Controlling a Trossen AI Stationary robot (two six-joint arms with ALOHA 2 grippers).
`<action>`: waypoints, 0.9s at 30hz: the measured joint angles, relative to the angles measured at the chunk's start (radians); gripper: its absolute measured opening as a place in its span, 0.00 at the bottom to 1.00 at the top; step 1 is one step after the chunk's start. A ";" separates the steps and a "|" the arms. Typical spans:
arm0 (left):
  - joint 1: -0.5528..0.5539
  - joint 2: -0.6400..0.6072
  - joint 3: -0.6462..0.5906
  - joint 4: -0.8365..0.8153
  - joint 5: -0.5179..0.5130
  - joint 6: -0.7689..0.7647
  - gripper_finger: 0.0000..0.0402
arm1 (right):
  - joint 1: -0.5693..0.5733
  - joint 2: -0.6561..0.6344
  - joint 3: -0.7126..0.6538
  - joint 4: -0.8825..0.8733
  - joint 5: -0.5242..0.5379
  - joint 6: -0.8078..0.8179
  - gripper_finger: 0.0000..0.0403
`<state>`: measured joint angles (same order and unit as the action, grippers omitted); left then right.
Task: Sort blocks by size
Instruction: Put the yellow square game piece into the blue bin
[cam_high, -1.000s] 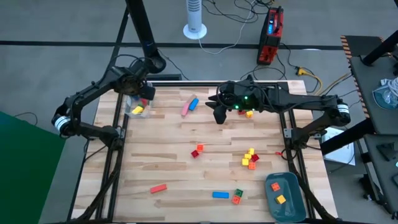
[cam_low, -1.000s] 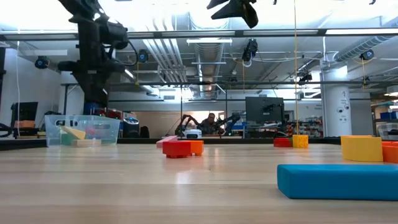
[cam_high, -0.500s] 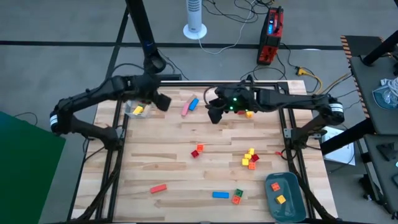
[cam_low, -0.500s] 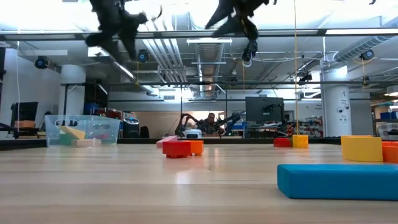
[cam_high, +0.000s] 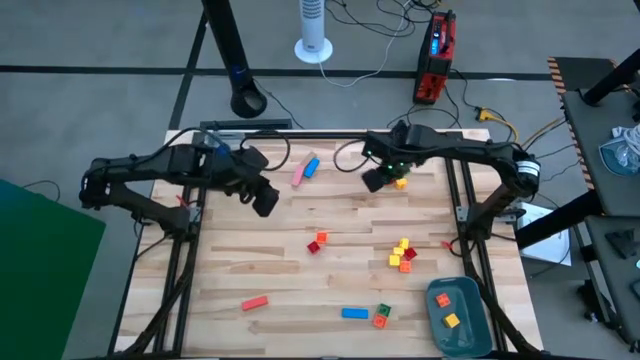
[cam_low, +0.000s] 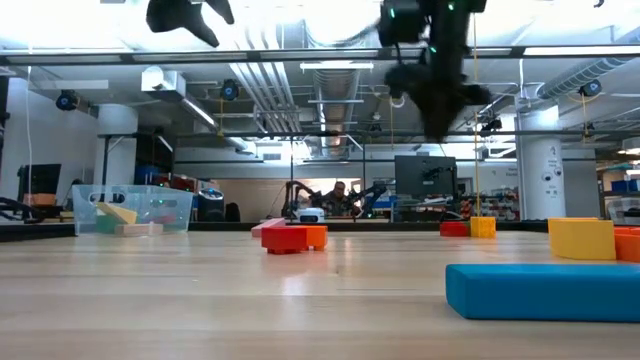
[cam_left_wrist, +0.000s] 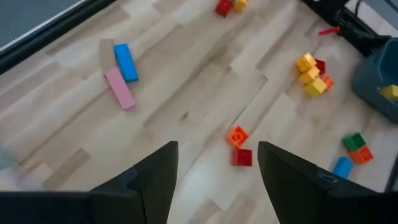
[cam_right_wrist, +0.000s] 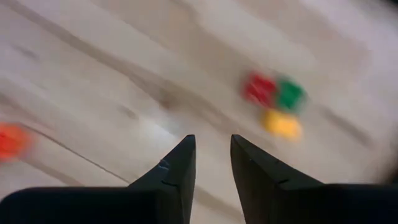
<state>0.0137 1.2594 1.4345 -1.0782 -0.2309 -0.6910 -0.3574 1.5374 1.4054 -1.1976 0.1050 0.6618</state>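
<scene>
Plastic blocks (cam_high: 402, 254) are scattered over the worktop (cam_high: 270, 250): light, rigid, slick. Pinch each across its flat sides, bars at mid-length. Your left hand (cam_left_wrist: 213, 163) is released, above the worktop's far left. Right hand (cam_right_wrist: 210, 155), slightly parted and empty, hovers just right of centre.

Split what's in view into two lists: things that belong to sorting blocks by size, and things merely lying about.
For the job: pink bar; blue bar; red bar; yellow and orange cubes; clear box; grey-blue tray.

Lying about: white fan; red device; cables.
</scene>
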 joint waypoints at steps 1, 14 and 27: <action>-0.007 0.000 0.002 0.001 -0.012 0.000 0.52 | -0.009 0.002 -0.012 -0.046 -0.001 0.005 0.22; -0.019 0.000 0.005 0.001 -0.077 0.000 0.52 | -0.212 0.018 -0.251 0.088 -0.090 -0.055 0.50; -0.019 0.011 0.004 0.032 -0.077 -0.008 0.52 | -0.262 0.155 -0.296 0.187 -0.121 -0.145 0.65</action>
<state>-0.0055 1.2705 1.4384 -1.0461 -0.3080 -0.6994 -0.6189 1.6921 1.1098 -1.0103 -0.0163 0.5167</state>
